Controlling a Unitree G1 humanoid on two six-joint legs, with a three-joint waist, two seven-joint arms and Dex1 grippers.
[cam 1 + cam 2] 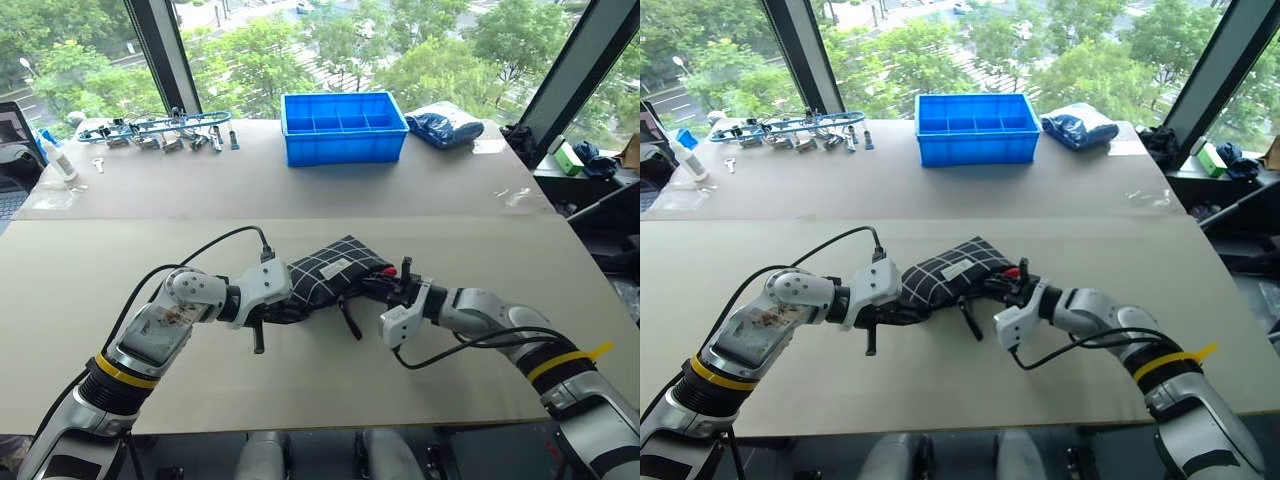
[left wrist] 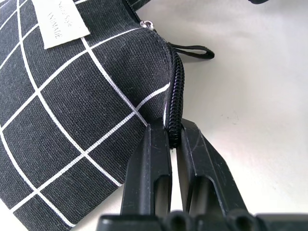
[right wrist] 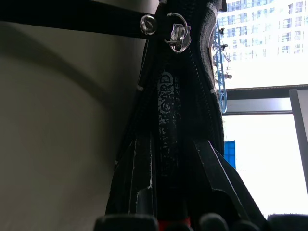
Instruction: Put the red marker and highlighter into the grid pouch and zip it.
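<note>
The grid pouch (image 1: pixel 335 265), black with white lines and a white label, lies at the middle of the near table. My left gripper (image 2: pixel 172 139) is shut on the zipper end at the pouch's left corner. The pouch's black pull cord (image 1: pixel 350 318) trails on the table toward me. My right gripper (image 1: pixel 388 284) sits at the pouch's right end, shut on the red marker (image 3: pixel 166 96). The marker's black lettered barrel points into the pouch mouth beside the metal zipper slider (image 3: pixel 178 36). A bit of its red end (image 1: pixel 385 270) shows by the gripper. The highlighter is out of view.
A blue plastic bin (image 1: pixel 343 128) stands on the far table, with a blue bag (image 1: pixel 447 127) to its right. Metal tools (image 1: pixel 150 132) and a white bottle (image 1: pixel 55 158) lie at the far left. Bare tabletop surrounds the pouch.
</note>
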